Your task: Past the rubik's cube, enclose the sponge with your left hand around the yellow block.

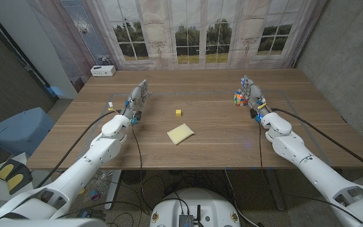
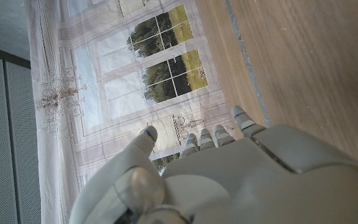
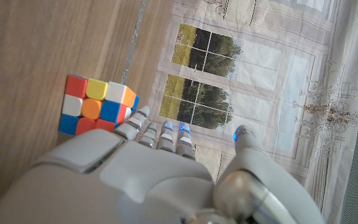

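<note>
Left robot hand (image 1: 138,98) empty, fingers apart, well left of the sponge (image 1: 181,133) at mid-desk (image 1: 219,135). Reaching across could knock the yellow block (image 1: 178,113) just beyond the sponge. Right robot hand (image 1: 252,94) open beside the rubik's cube (image 1: 239,99), might nudge it.

The sponge (image 1: 180,133) lies near the middle of the table (image 1: 219,142), with the small block (image 1: 178,113) just behind it, apart from it. The left hand (image 1: 137,98) is well off to their left, the right hand (image 1: 252,94) well off to their right. The rubik's cube (image 1: 239,99) sits just beside the right hand, on its inner side. A box (image 1: 103,70) sits at the table's far left corner.
</note>
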Robot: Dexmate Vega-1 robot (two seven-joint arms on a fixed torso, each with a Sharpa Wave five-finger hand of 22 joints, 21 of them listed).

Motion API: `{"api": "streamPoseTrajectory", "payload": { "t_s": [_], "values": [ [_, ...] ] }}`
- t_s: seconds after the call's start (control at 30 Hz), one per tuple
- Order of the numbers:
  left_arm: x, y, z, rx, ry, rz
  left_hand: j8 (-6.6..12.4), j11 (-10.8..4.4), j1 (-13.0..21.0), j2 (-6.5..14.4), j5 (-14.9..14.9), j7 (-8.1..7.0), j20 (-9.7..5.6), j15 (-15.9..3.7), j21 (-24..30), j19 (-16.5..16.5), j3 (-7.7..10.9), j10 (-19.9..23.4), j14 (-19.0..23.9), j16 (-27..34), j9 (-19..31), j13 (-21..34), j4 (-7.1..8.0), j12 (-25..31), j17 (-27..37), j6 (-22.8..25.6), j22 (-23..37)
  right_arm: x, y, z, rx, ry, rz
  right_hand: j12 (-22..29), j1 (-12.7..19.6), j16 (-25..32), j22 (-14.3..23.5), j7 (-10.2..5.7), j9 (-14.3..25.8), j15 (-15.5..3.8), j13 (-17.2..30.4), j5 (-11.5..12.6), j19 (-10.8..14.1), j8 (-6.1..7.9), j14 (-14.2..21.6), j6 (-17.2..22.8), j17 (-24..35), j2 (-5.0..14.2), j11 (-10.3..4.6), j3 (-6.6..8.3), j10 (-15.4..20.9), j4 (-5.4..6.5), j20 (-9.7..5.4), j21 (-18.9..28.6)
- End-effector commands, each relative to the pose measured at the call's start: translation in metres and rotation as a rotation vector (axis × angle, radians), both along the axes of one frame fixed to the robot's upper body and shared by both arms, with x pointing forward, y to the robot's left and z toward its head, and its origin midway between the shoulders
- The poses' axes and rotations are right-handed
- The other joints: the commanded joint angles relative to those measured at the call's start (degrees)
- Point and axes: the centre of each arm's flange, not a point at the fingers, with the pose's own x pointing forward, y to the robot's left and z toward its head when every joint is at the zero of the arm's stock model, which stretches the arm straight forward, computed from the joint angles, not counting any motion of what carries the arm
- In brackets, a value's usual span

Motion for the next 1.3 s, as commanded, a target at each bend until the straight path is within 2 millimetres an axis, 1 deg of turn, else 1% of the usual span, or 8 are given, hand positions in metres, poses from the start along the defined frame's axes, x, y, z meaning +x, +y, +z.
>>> {"api": "streamPoseTrajectory", "payload": {
  "t_s": [0.03, 0.1, 0.23, 0.37, 0.47, 0.77, 1.17, 1.3],
  "values": [
    [-0.002, 0.0, 0.01, 0.09, -0.032, 0.045, 0.37, -0.14, 0.73, -0.48, 0.3, -0.52, -0.01, -0.09, 0.29, -0.24, 0.35, -0.25, -0.23, 0.36, 0.11, 0.15, -0.27, 0.42, 0.18, 0.15, 0.17, 0.001, 0.002, 0.002, -0.004, -0.015, 0.005, 0.36, 0.46, 0.27, 0.26, 0.06, 0.16, 0.08, 0.31, 0.2, 0.55, 0.37, -0.44, 0.48, 0.17, 0.01, 0.11, 0.22, 0.62, -0.05, 0.18, 0.32],
    [-0.004, 0.0, 0.013, 0.112, -0.048, 0.062, 0.48, -0.15, 0.87, -0.74, 0.27, -0.6, -0.02, -0.01, 0.22, -0.19, 0.29, 0.1, -0.09, 0.36, 0.12, 0.16, -0.56, 0.54, 0.17, 0.56, 0.16, 0.0, 0.002, 0.002, -0.005, -0.018, 0.006, 0.34, 0.46, 0.27, 0.26, 0.06, 0.16, 0.12, 0.31, 0.2, 0.57, 0.37, -0.42, 0.49, 0.17, 0.02, 0.13, 0.2, 0.63, -0.08, 0.2, 0.32],
    [-0.009, -0.002, 0.018, 0.159, -0.09, 0.103, 0.76, 0.12, 1.29, -1.16, 0.2, -0.19, 0.18, 0.49, 0.12, 0.27, 0.22, 1.26, 0.85, 0.51, 0.13, 0.18, -1.29, 0.88, 0.13, 1.95, 0.17, -0.005, 0.002, 0.005, -0.012, -0.033, 0.001, 0.31, 0.45, 0.28, 0.26, 0.01, 0.16, 0.14, 0.32, 0.2, 0.58, 0.37, -0.37, 0.51, 0.17, 0.01, 0.09, 0.15, 0.69, -0.12, 0.17, 0.32],
    [-0.014, -0.004, 0.024, 0.224, -0.123, 0.148, 1.07, 0.28, 1.76, -1.41, 0.04, 0.1, 0.73, 1.01, 0.0, 0.96, 0.18, 3.67, 2.39, 0.72, 0.16, 0.22, -2.16, 1.54, 0.15, 4.15, 0.24, -0.011, 0.003, 0.009, -0.024, -0.058, -0.005, 0.29, 0.5, 0.3, 0.26, 0.0, 0.17, 0.26, 0.32, 0.21, 0.66, 0.43, -0.24, 0.71, 0.16, 0.05, 0.1, 0.12, 0.86, -0.2, 0.29, 0.34],
    [-0.019, -0.005, 0.029, 0.275, -0.141, 0.175, 1.15, 0.68, 1.88, -1.44, -0.01, 0.04, 1.04, 1.16, 0.01, 1.29, 0.17, 4.3, 2.93, 0.79, 0.17, 0.23, -2.38, 1.68, 0.16, 4.84, 0.26, -0.016, 0.005, 0.011, -0.034, -0.075, -0.008, 0.28, 0.51, 0.3, 0.26, -0.03, 0.17, 0.29, 0.33, 0.21, 0.71, 0.47, -0.18, 0.85, 0.15, 0.05, 0.13, 0.08, 0.96, -0.26, 0.32, 0.36],
    [-0.03, -0.009, 0.041, 0.431, -0.176, 0.237, 1.22, 0.34, 2.24, -1.64, -0.16, 0.08, 1.34, 1.2, -0.12, 1.62, 0.14, 5.63, 3.63, 0.74, 0.2, 0.25, -3.03, 1.93, 0.15, 6.12, 0.29, -0.032, 0.01, 0.019, -0.066, -0.113, -0.025, 0.35, 0.61, 0.48, 0.25, -0.09, 0.17, 0.51, 0.33, 0.22, 1.16, 0.63, 0.51, 1.47, 0.12, 0.09, 0.5, 0.0, 1.61, -0.47, 0.54, 0.49],
    [-0.045, -0.009, 0.051, 0.634, -0.193, 0.265, 1.22, -0.19, 2.59, -2.07, -0.33, -0.39, 1.76, 1.21, -0.34, 1.71, 0.0, 6.18, 4.12, 0.65, 0.21, 0.26, -3.76, 1.88, 0.15, 7.14, 0.3, -0.046, 0.017, 0.014, -0.067, -0.121, -0.046, 0.32, 0.65, 0.54, 0.25, -0.17, 0.18, 0.65, 0.34, 0.22, 1.29, 0.64, 0.89, 1.72, 0.12, 0.16, 0.45, -0.09, 1.99, -0.62, 0.84, 0.5],
    [-0.05, -0.01, 0.056, 0.707, -0.206, 0.272, 1.14, 0.0, 2.67, -2.17, -0.37, -0.47, 1.81, 1.06, -0.4, 1.75, -0.04, 6.27, 4.18, 0.61, 0.22, 0.27, -3.94, 1.84, 0.15, 7.23, 0.3, -0.05, 0.02, 0.011, -0.064, -0.121, -0.056, 0.3, 0.65, 0.53, 0.25, -0.2, 0.18, 0.66, 0.34, 0.22, 1.32, 0.65, 0.93, 1.82, 0.12, 0.19, 0.47, -0.11, 2.07, -0.65, 0.86, 0.5]
  ]
}}
